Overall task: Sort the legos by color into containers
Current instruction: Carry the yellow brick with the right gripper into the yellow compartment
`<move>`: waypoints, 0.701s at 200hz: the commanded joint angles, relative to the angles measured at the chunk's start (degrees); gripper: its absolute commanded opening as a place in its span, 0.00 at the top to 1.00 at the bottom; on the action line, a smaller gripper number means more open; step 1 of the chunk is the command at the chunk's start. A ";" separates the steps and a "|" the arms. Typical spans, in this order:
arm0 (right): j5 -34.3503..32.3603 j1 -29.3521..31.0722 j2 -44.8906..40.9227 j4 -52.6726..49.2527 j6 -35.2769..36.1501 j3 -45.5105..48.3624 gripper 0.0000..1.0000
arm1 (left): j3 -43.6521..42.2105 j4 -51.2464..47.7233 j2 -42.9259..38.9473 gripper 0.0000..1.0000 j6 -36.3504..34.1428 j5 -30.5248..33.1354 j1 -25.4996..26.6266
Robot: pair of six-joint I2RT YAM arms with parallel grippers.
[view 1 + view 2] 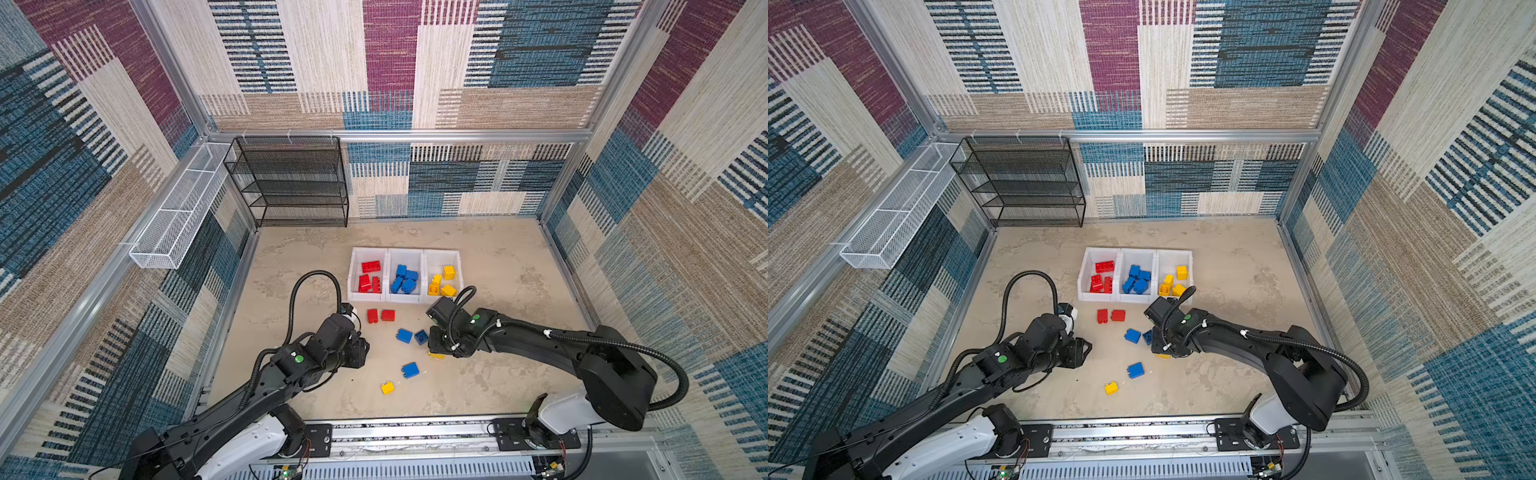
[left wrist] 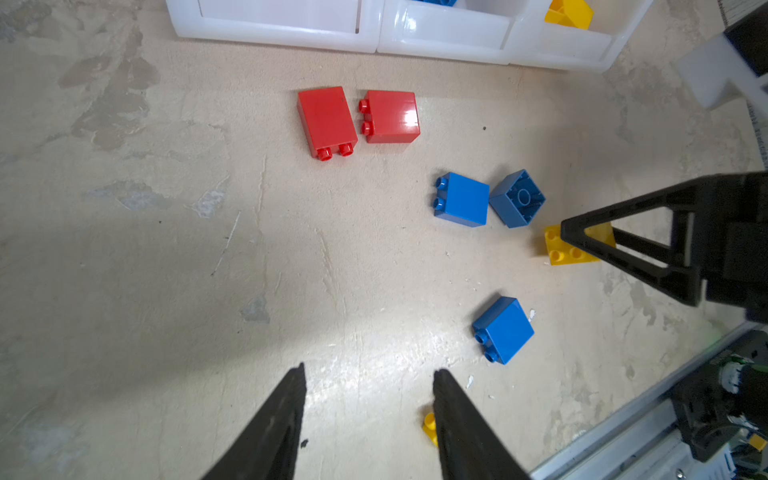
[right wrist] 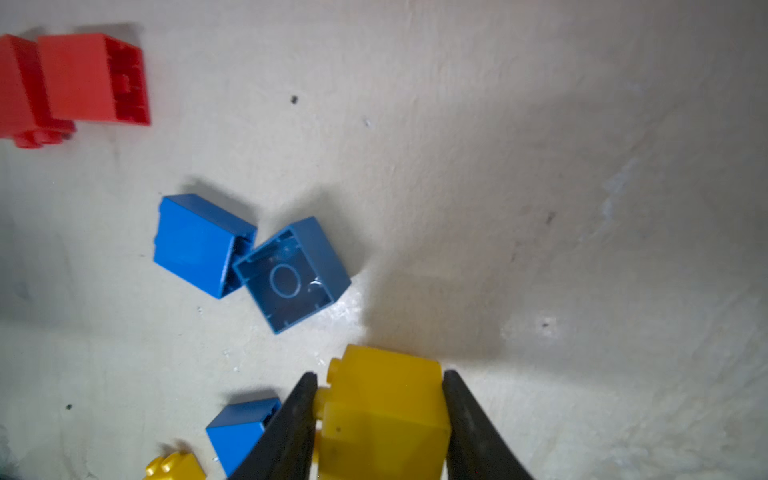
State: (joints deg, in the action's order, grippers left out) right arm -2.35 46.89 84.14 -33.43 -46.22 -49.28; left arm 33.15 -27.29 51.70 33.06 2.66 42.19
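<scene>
Table [image 1: 519, 374], mottled beige and scuffed, carries everything. Two black arms reach in from the near rail, the left arm [image 1: 257, 386] and the right arm [image 1: 540, 345].

The containers [image 1: 407, 297] stand near the table's middle: three white open-top bins joined in a row. In both top views the left bin holds red legos [image 1: 370, 276], the middle bin blue legos [image 1: 404, 279] and the right bin yellow legos [image 1: 444, 280]. All are chunky, glossy, studded bricks lying jumbled.

More bricks lie loose in front of the bins. Two red oblong bricks [image 2: 328, 120] lie on their sides just beside each other, closest to the red bin. A blue pair [image 2: 461, 199] sits nearer the right arm, corners touching: one brick is on its side, the other upside down with its hollow underside showing. A lone blue brick [image 2: 503, 330] lies further toward the rail, and a small yellow brick [image 1: 387, 387] lies nearest it.

The right fingers [image 3: 291, 424] press against both sides of a square yellow brick [image 3: 382, 415], clamped on it low at the table beside the blue pair. Whether it has left the surface I cannot tell. The left fingers [image 2: 282, 415] stand apart with nothing between them, over bare table.
</scene>
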 commanded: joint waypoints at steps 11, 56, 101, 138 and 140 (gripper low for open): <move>-3.62 -1.62 -0.57 -2.75 5.02 -6.43 0.58 | 0.16 0.46 0.05 0.47 1.27 -0.11 0.06; -5.18 -13.28 5.40 -2.22 18.49 -20.48 0.57 | -0.01 -1.17 -1.31 0.47 2.20 -0.72 0.06; -5.13 -20.20 16.80 0.58 24.84 -29.85 0.57 | -0.97 -3.41 -3.34 0.47 3.89 -1.05 0.11; -4.65 -21.73 21.59 1.08 25.78 -33.16 0.45 | -1.70 -3.89 -4.32 0.47 4.25 -2.13 0.68; -4.56 -21.82 21.64 1.15 25.77 -33.16 0.44 | -1.75 -3.84 -4.26 0.47 4.33 -2.13 0.74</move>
State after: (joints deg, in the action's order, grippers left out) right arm -7.05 25.65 104.68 -34.09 -22.46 -81.12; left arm 31.77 -29.95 47.77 35.99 1.21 42.57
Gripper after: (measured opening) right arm 0.493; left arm 0.532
